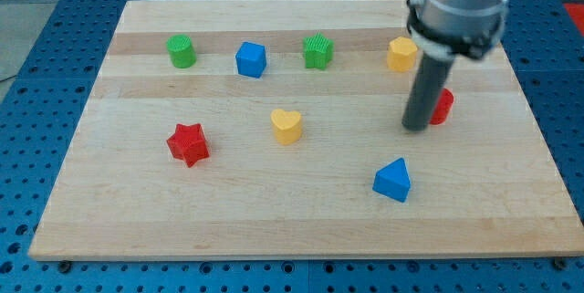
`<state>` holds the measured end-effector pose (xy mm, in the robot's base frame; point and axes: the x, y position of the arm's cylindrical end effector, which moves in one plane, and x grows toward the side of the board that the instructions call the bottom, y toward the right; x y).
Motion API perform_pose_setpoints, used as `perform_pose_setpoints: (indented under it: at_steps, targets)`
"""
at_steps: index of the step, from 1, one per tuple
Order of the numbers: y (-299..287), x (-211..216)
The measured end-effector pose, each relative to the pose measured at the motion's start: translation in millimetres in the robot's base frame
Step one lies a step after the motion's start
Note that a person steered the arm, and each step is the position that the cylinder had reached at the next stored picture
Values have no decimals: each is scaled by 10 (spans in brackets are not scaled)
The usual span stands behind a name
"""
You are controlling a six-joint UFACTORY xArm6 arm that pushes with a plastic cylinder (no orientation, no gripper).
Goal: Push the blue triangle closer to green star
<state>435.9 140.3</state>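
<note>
Blue triangle upright, apex up, facets shaded.

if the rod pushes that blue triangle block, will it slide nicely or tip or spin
The blue triangle looks solid and sits on a flat face, so it should slide, not tip. The wooden board looks smooth, so drag is probably low. Its slanted sides may make it spin if my tip strikes off-centre.

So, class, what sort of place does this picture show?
Probably a robotics lab bench: a wooden board on a blue perforated table, small coloured blocks like the blue triangle, and my tip.
</note>
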Motion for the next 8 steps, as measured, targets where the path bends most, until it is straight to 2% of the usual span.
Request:
perform_pose_setpoints:
  at_steps: [1,2,3,4,5,6,7,8]
  targets:
    - [0,245]
    - [-71,807]
    - [-30,1161]
    - [75,1372]
    - [-310,1206]
    - [-127,528]
    - [-62,383]
    - [-26,939]
